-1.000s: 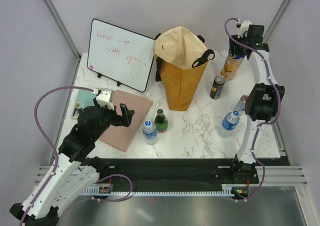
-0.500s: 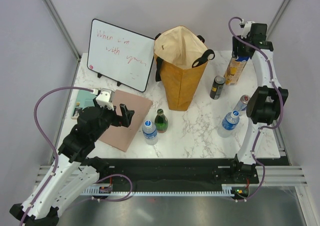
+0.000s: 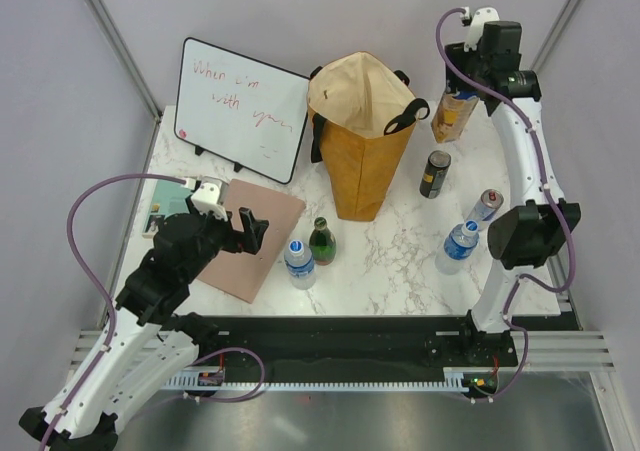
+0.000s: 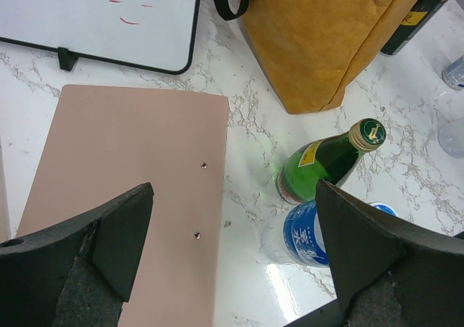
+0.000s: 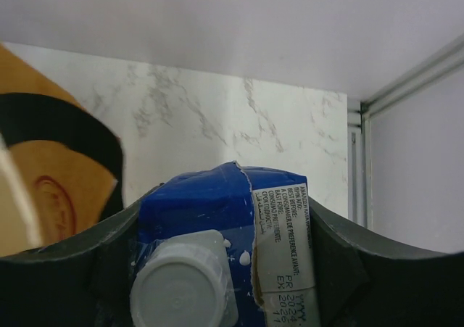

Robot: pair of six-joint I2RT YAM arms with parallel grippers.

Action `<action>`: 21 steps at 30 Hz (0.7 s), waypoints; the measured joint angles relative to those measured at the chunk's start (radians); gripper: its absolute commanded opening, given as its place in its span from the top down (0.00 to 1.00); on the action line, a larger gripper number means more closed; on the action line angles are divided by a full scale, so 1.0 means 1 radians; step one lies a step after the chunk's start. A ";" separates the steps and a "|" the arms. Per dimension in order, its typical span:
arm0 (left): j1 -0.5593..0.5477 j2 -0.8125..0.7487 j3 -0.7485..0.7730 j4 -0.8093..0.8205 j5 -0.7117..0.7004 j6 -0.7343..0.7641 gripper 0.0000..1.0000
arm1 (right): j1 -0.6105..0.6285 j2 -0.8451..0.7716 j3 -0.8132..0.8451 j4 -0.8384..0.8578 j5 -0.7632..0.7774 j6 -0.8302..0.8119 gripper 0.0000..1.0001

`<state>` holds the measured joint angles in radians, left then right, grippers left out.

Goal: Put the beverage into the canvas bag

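The mustard-brown canvas bag [image 3: 362,141] stands upright and open at the back centre, black handles hanging; its lower side shows in the left wrist view [image 4: 326,37]. My right gripper [image 3: 462,89] is shut on a juice carton [image 3: 451,116] and holds it raised in the air right of the bag. In the right wrist view the carton's blue top with a grey cap [image 5: 217,247] fills the jaws, and the bag's edge [image 5: 51,189] is at the left. My left gripper [image 3: 248,229] is open and empty above a pink board [image 4: 123,175].
A whiteboard [image 3: 240,106] leans at the back left. A green bottle [image 3: 321,241] and a water bottle [image 3: 299,263] stand in front of the bag. A dark can [image 3: 434,173], a red-topped can [image 3: 483,207] and another water bottle [image 3: 457,246] stand at the right.
My right gripper has lifted the carton off the table and carried it left toward the bag. The left arm has not moved.
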<state>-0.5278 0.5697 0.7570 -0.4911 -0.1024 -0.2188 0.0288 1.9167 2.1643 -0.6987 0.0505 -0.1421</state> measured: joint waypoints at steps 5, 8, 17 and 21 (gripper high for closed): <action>0.000 -0.014 -0.003 0.000 0.002 0.000 0.01 | 0.093 -0.107 0.003 0.026 -0.005 0.010 1.00; 0.000 -0.024 -0.005 0.000 0.005 0.000 0.01 | 0.132 -0.192 -0.014 0.080 -0.040 0.027 1.00; 0.000 -0.050 -0.005 0.000 0.008 0.000 0.01 | 0.161 -0.319 0.077 0.232 -0.140 0.094 1.00; 0.000 -0.061 -0.005 0.000 0.010 0.000 0.01 | 0.160 -0.322 0.095 0.305 -0.169 0.124 1.00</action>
<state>-0.5278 0.5087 0.7517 -0.4911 -0.0929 -0.2188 0.1890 1.5948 2.2597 -0.3939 -0.1188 -0.0185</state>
